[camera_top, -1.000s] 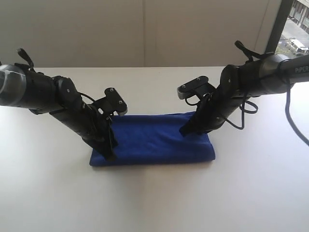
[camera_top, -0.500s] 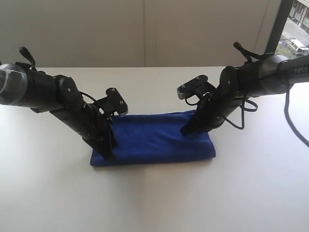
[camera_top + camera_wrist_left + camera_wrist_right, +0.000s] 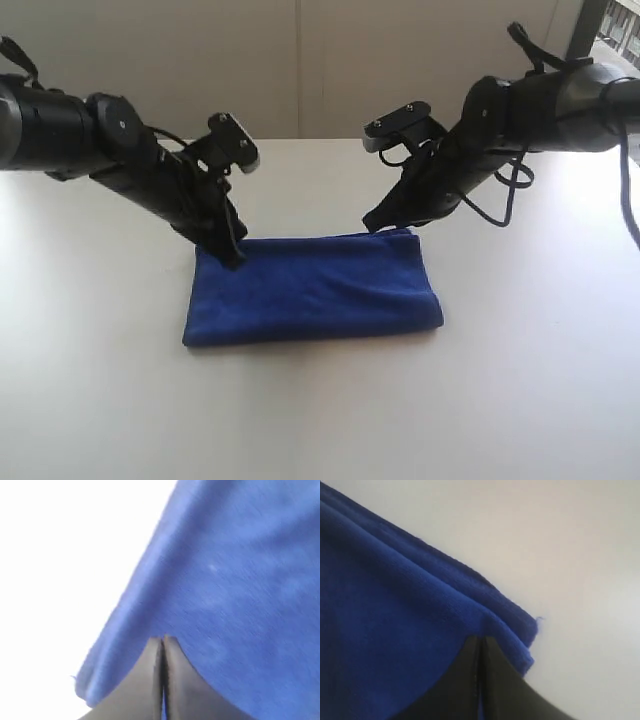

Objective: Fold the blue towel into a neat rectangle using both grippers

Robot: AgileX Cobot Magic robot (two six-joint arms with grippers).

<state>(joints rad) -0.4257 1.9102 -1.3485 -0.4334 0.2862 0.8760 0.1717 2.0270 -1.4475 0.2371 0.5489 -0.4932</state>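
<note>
The blue towel (image 3: 315, 290) lies flat on the white table as a folded rectangle of several layers. My left gripper (image 3: 236, 260) is shut, its tip at the towel's far left corner. My right gripper (image 3: 370, 226) is shut too, just over the far edge towards the right. In the left wrist view the closed left gripper (image 3: 163, 639) points at the towel (image 3: 240, 580) near its edge. In the right wrist view the closed right gripper (image 3: 480, 637) sits over the towel (image 3: 395, 605) near a layered corner. I see no cloth pinched in either. No white tag shows.
The white table (image 3: 320, 420) runs wide in front of the towel and to both sides of it. A pale wall stands behind the table, with a window at the far right (image 3: 610, 30).
Both arms have lifted and drawn back from the towel's near part to its far edge. The towel has stayed flat in place.
</note>
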